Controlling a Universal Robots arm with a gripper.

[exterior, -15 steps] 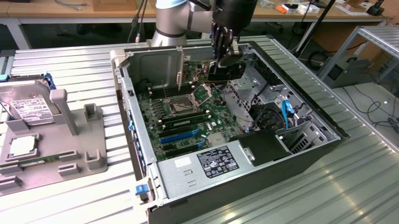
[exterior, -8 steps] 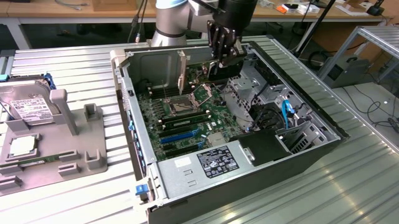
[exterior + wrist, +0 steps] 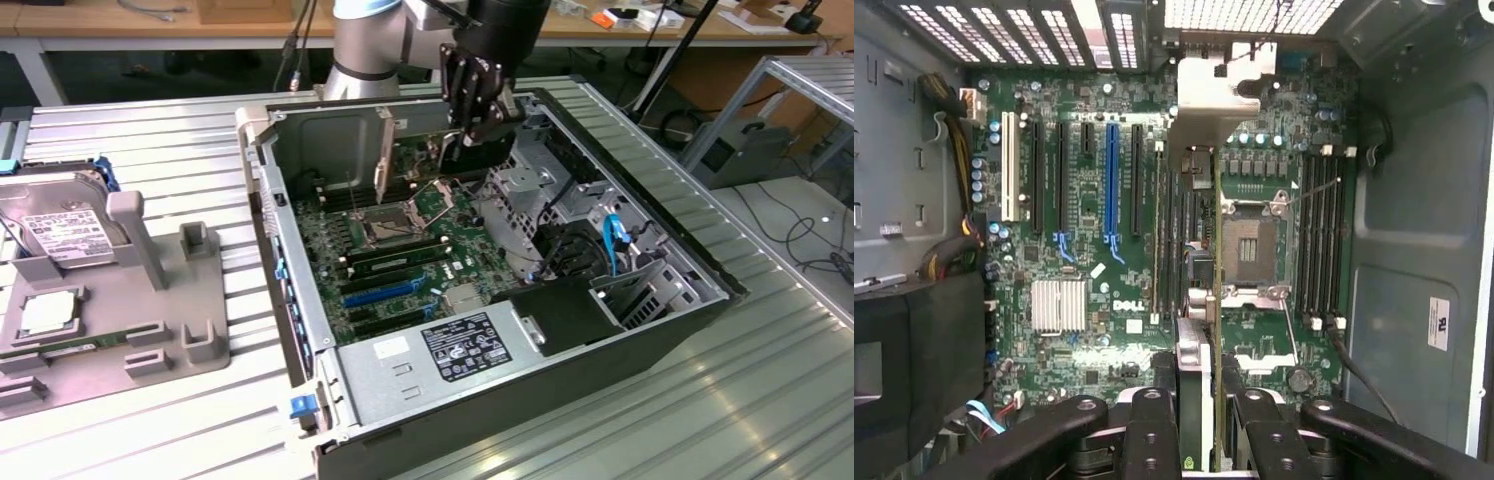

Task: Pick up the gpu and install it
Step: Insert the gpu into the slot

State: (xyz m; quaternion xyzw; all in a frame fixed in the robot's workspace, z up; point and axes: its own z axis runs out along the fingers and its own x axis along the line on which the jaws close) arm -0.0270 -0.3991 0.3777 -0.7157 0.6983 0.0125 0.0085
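My gripper [image 3: 470, 130] hangs inside the open computer case [image 3: 667, 250], above the motherboard [image 3: 400, 260]. In the wrist view the gpu [image 3: 1197, 370] shows edge-on as a thin card between the two black fingers [image 3: 1154, 425]. It runs away from the gripper [image 3: 1199, 435] to its silver bracket [image 3: 1226, 85] near the case's perforated rear wall. The gripper is shut on the gpu. The card is above the board, between the black expansion slots [image 3: 1136, 180] and the processor socket [image 3: 1244, 245]. I cannot tell whether its edge touches a slot.
A blue slot [image 3: 1112, 180], a white slot [image 3: 1009, 180] and a silver heatsink [image 3: 1059, 305] lie beside the card. Memory slots [image 3: 1322, 240] flank the socket. On the exterior view's left, a grey fixture [image 3: 200, 300] holds a hard drive [image 3: 60, 235] and a processor chip [image 3: 47, 312].
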